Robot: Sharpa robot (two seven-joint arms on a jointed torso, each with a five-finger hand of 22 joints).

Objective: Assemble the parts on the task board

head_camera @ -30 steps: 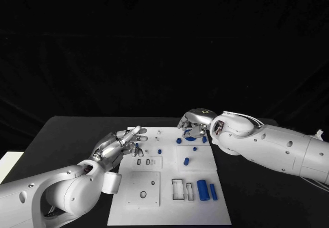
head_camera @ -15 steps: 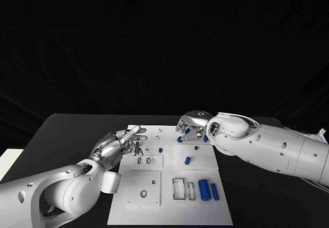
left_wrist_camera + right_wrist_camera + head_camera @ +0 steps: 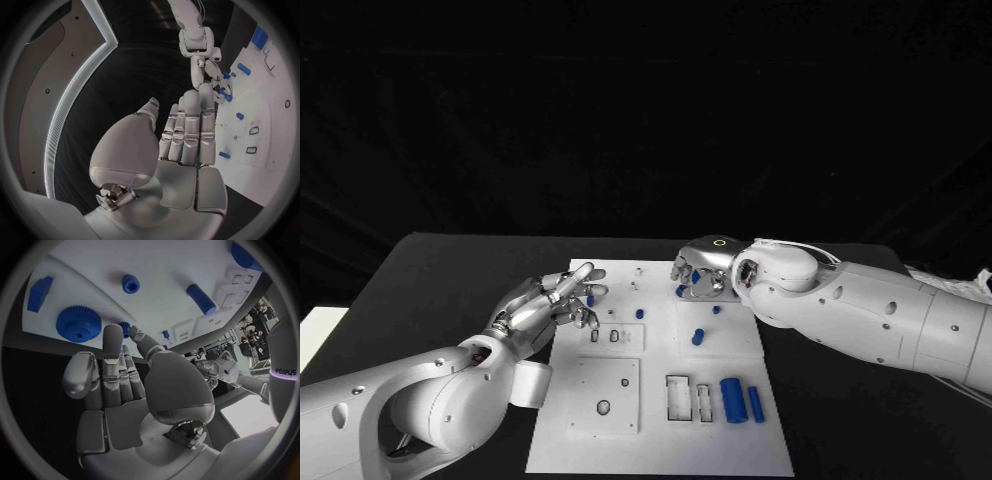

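Your right hand has drifted slightly left over the task board's upper middle, fingers apart, seemingly holding nothing; the blue gear lies just beside them. Left hand hovers spread, unmoved.

The board looks like smooth matt white plastic, the gear matt blue plastic, the hand satin silver metal, the counter matt black.
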